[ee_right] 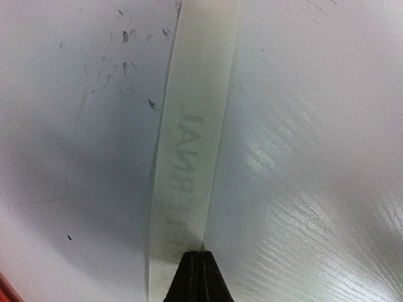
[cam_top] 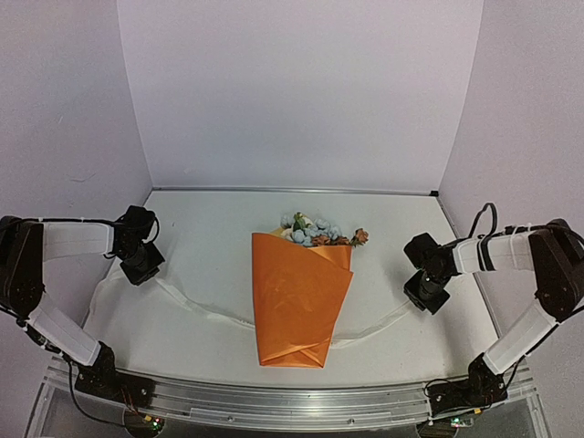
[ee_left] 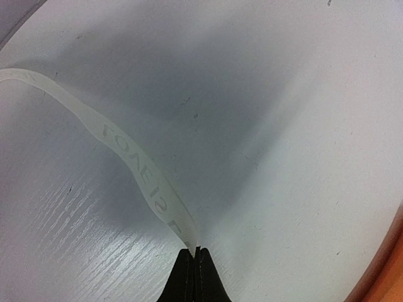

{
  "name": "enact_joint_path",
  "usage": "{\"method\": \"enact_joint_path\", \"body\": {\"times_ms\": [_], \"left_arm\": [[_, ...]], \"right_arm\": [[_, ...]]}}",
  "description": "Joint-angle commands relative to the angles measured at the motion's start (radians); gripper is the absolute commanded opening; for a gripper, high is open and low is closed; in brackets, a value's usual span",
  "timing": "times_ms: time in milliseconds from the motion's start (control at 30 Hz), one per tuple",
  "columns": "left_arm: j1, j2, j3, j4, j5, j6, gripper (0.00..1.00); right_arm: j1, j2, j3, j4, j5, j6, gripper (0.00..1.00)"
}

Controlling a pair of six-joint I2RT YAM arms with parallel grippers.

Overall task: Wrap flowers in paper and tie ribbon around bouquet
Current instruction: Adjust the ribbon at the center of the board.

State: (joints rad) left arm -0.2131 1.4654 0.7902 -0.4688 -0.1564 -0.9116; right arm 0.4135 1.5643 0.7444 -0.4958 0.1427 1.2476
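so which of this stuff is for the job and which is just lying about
job: flowers, paper, ribbon, left fingers, right fingers, both shut on ribbon
lying about: nothing seen, just the table

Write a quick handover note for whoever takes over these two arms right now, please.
Left gripper: shut on the narrow cream-white fabric ribbon.
Right gripper: shut, apparently on the same ribbon's other stretch.
The ribbon passes under the bouquet, pale blue and cream flowers in a cone of orange paper, lying on the white table.
Done: wrapping.
Left: crossing the ribbon over the cone and tying it.
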Motion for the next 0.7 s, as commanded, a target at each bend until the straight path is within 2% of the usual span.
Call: {"method": "enact_joint_path", "body": {"times_ms": [0,167,300,433,667], "left_arm": [[0.001,-0.007,0.036,0.036,0.011,0.039,0.00],[0.001,0.013,0.055,0.048,0.048,0.046,0.00],[0.002,0.009,0.038,0.054,0.060,0.039,0.00],[0.001,0.006,0.021,0.059,0.069,0.031,0.00],[0.002,0.006,0.008,0.065,0.083,0.030,0.00]], "right_arm": [[-0.057,-0.004,-0.004,-0.092,-0.075,-0.063,0.00],[-0.050,-0.033,0.011,-0.106,-0.184,-0.068,0.02],[0.046,-0.114,-0.039,-0.105,-0.199,0.026,0.30],[0.174,-0.216,-0.098,-0.103,-0.162,0.181,0.40],[0.325,-0.300,-0.157,-0.047,-0.122,0.409,0.42]]}}
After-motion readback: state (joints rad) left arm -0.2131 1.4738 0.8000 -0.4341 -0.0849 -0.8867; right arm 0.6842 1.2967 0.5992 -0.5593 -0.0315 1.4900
